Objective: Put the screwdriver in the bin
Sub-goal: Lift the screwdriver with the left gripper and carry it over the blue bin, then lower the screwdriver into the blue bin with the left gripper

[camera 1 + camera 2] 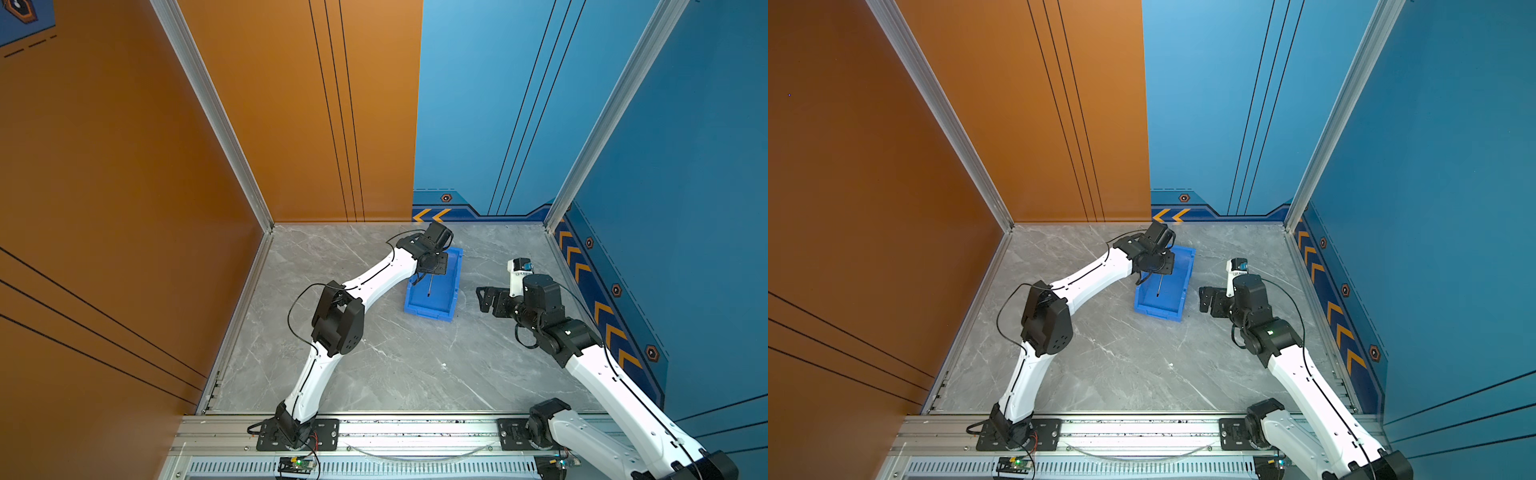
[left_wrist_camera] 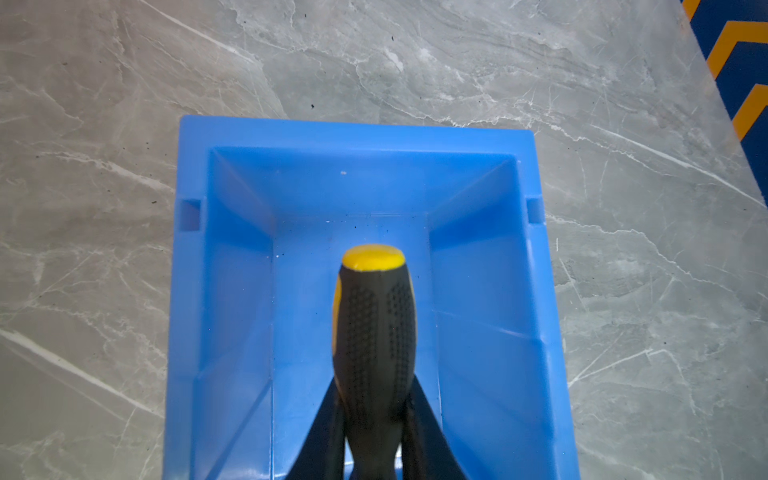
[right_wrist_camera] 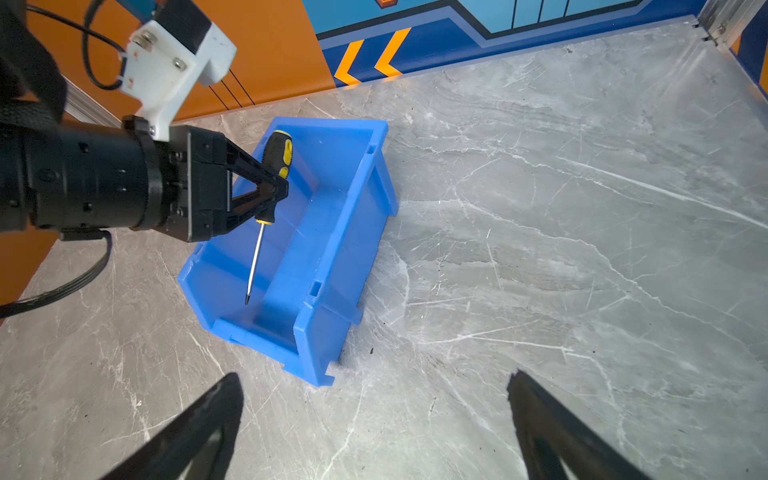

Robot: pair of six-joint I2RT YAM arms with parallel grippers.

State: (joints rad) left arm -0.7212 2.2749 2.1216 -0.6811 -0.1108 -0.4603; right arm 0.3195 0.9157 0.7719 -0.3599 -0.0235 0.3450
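Observation:
The blue bin stands on the grey marble table, past the middle. My left gripper hovers over the bin and is shut on the screwdriver, gripping its black-and-yellow handle. The thin silver shaft slants down inside the bin toward its lowered front lip. Whether the tip touches the floor of the bin I cannot tell. My right gripper is open and holds nothing, just right of the bin.
An orange wall closes the left side, and a blue wall closes the right; the back wall is half orange, half blue. An aluminium rail carrying both arm bases runs along the front edge. A black cable loops off the left arm's elbow.

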